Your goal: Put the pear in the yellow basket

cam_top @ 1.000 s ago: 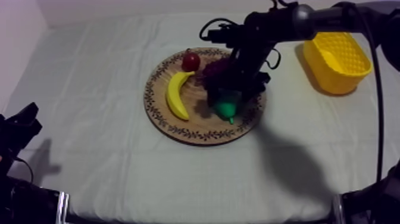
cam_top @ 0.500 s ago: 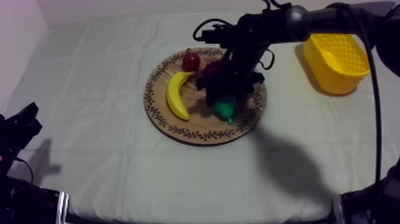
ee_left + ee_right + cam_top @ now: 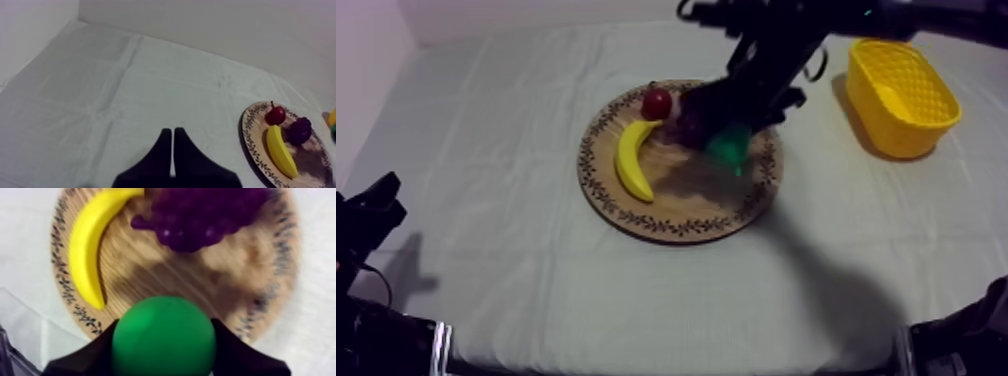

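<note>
- Pear (image 3: 729,147) is pinched in the right end effector (image 3: 734,135), above the wooden board (image 3: 636,215), upper centre of the top view.
- Left end effector (image 3: 172,140) has its fingers pressed together, over the desk (image 3: 100,100).

1 each of board (image 3: 666,215), basket (image 3: 911,130), banana (image 3: 629,160), pear (image 3: 729,147), grape bunch (image 3: 300,131), small red fruit (image 3: 656,103)

Nothing here can be read: no text, label, brand, number or sign. The round wooden board (image 3: 676,200) beneath the right gripper (image 3: 731,140) carries only a dark leafy rim pattern, not letters.
</note>
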You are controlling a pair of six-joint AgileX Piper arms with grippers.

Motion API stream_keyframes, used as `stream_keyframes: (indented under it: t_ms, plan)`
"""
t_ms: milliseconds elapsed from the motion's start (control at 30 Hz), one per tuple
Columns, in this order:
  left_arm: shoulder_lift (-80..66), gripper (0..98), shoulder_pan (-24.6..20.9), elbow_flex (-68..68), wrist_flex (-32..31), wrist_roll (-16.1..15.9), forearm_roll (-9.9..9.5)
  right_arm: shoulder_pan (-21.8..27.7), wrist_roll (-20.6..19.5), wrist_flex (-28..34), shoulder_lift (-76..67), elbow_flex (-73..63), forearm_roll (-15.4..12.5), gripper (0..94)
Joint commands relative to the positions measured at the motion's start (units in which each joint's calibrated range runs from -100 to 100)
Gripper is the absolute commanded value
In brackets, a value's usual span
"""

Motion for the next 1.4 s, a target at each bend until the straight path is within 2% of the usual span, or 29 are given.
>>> stream_keyframes:
  t_ms: [0, 233, 400, 533, 700, 1033, 1267, 1367]
  plan:
    - [0.0, 0.1, -0.01, 0.03, -0.01, 0.01, 0.01, 1.46, -0.44, 1.61, -8.43, -0.39, 1.01, 32.3]
    - [0.0, 0.1, -0.01, 0.03, -0.01, 0.01, 0.01, 9.39, -0.9, 5.8, -20.22, -2.1, 4.34, 35.3]
    - [0.0, 0.1, -0.01, 0.03, -0.01, 0.01, 0.01, 17.29, 1.02, 7.73, -23.3, -3.0, 4.65, 35.3]
    - [0.0, 0.1, -0.01, 0.03, -0.01, 0.01, 0.01, 23.41, 2.96, 7.06, -23.22, -2.99, 4.48, 34.4]
    - [0.0, 0.1, -0.01, 0.03, -0.01, 0.01, 0.01, 28.33, 4.17, 4.26, -20.08, -1.68, 5.44, 35.0]
    - [0.0, 0.1, -0.01, 0.03, -0.01, 0.01, 0.01, 31.71, 4.11, -1.9, -10.63, 0.23, 7.44, 39.7]
    - [0.0, 0.1, -0.01, 0.03, -0.01, 0.01, 0.01, 31.92, 3.7, -4.44, -7.12, 0.83, 7.87, 52.8]
    - [0.0, 0.1, -0.01, 0.03, -0.01, 0.01, 0.01, 31.9, 3.56, -4.26, -7.16, 0.43, 7.83, 55.3]
